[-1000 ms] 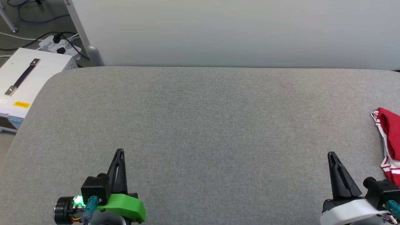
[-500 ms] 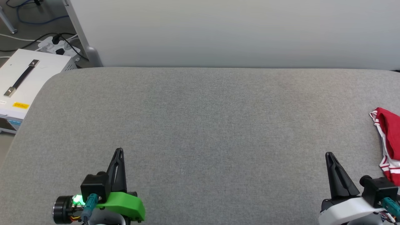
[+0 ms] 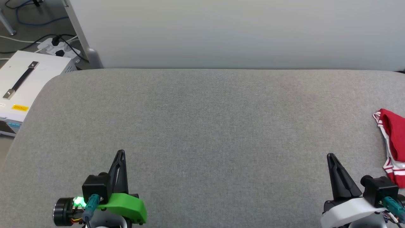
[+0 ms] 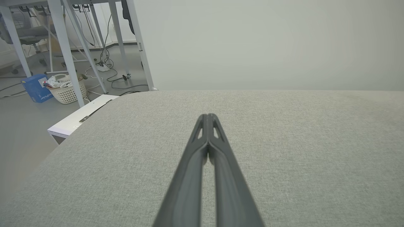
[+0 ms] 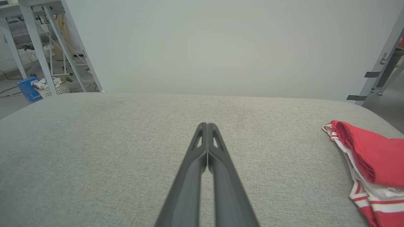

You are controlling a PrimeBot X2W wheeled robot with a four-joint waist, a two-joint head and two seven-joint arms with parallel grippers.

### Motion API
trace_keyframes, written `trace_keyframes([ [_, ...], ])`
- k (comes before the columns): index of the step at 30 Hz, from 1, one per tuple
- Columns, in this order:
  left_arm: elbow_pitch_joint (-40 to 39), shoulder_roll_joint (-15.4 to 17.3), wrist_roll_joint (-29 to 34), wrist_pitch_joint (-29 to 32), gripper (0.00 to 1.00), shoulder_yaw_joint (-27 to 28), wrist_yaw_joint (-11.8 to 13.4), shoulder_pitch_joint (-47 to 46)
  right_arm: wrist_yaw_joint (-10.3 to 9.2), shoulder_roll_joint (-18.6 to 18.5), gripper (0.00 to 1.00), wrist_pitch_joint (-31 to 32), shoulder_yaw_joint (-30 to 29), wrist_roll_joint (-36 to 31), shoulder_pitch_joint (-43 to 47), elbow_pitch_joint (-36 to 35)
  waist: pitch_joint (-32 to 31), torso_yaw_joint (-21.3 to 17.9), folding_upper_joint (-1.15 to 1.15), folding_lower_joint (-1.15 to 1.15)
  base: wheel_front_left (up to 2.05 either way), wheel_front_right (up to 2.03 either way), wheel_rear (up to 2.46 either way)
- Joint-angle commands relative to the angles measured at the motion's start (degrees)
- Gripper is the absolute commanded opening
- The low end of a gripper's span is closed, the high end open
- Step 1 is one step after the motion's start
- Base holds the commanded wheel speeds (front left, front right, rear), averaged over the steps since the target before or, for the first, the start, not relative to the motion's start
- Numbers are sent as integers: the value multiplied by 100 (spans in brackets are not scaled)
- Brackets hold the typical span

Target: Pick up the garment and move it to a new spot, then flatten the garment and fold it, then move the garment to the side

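Garment (image 3: 394, 134) lies bunched; yellow label (image 3: 19, 108) on white box (image 3: 41, 71) unreadable.

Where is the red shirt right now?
In the head view the red shirt lies bunched at the far right edge of the grey table, just right of the right gripper, untouched.

even, soft, bright light; faint shadows; sharp focus; wrist views bend at edges.
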Motion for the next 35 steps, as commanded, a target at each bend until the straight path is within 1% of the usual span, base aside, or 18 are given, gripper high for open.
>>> trace_keyframes([
  [1, -40, -36, 64, 25, 0, 35, -26, -37, -2, 26, 0, 34, 6, -64, -122, -37, -1, -2, 0, 0, 0, 0, 0],
  [35, -213, -97, 227, 418, 0, 146, -66, -67, -3, 114, 0, 429, 13, -403, -286, -67, -29, -55, 0, 0, 0, 0, 0],
])
